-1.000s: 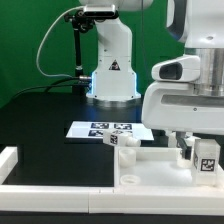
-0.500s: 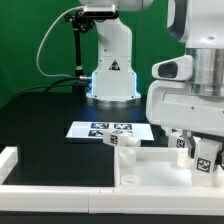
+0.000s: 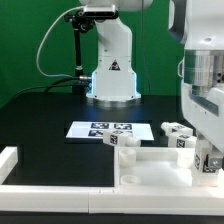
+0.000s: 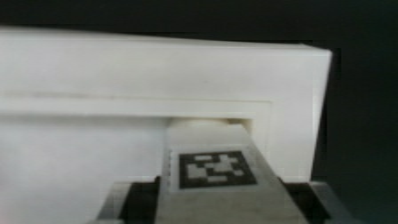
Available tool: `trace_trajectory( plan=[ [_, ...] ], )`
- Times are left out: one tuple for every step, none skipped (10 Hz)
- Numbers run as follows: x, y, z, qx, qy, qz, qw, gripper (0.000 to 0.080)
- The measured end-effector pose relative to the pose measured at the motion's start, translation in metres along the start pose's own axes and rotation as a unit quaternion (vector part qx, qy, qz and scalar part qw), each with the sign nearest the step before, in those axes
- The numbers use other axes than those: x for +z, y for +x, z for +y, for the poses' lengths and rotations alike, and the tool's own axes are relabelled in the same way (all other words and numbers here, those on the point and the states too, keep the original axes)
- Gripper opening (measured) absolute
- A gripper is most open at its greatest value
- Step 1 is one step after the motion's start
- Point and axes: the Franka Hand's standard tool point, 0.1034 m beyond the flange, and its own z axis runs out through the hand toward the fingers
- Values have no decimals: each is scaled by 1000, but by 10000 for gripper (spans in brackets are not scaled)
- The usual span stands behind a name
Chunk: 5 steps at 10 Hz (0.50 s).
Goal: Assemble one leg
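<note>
My gripper [image 4: 217, 206] is shut on a leg [image 4: 217, 158], a white block with a black-and-white tag on its upper face. Its far end rests against the inner rim of the big white tray-like panel [image 4: 107, 70]. The dark fingers [image 4: 135, 203] press on both sides of the leg. In the exterior view the gripper [image 3: 208, 166] holds this leg [image 3: 211, 160] low over the panel [image 3: 150, 172] at the exterior view's right edge. Three more legs lie behind the panel, one [image 3: 121, 140] near the middle and two [image 3: 178, 133] further right.
The marker board [image 3: 100, 129] lies on the black table behind the panel. The arm's white base [image 3: 112, 70] stands at the back. A white rim piece [image 3: 8, 158] sits at the exterior view's left edge.
The arm has turned its gripper in place with the leg in its grip. This uncovers the legs lying behind the panel on the right.
</note>
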Motion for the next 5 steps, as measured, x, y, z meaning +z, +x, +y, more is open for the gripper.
trace_trajectory(
  plan=[
    [0,0,0,9,1,0,1000,284],
    [0,0,0,0,0,1,1000,284],
    [-1,0,-1,-55,4,1,998,443],
    [-3,3,0,-135,11,1,991,570],
    [-4,4,1,-233,10,3,973,570]
  ],
)
